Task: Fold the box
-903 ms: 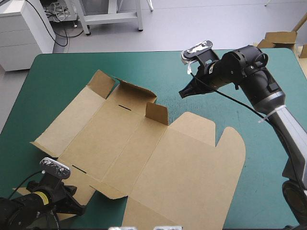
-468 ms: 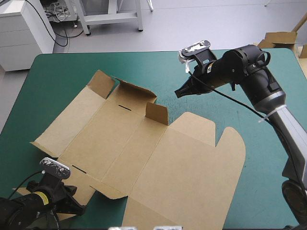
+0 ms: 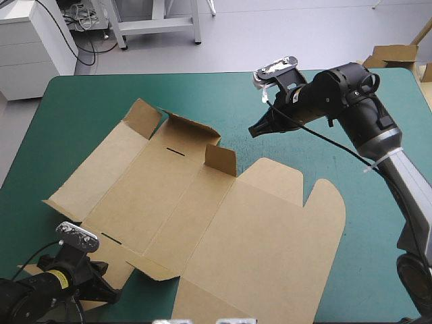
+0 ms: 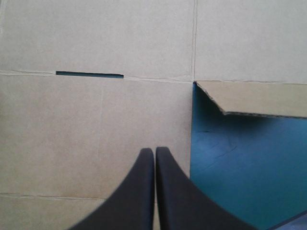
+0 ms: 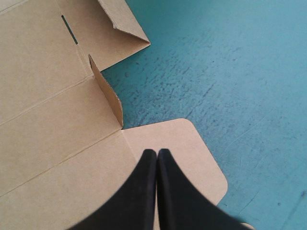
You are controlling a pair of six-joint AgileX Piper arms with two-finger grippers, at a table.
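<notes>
I find the box [image 3: 223, 223] lying open and mostly flat across the middle of the teal-green cover [image 3: 81, 108], with small flaps raised along its far edge. I read the left gripper [image 4: 154, 151] as clenched on nothing, low over the box's near left panel. The right gripper [image 5: 157, 152], likewise clenched empty, hangs above the far rounded tab.

Brown box [image 3: 223, 223], teal-green cover [image 3: 88, 115] — both plain
</notes>
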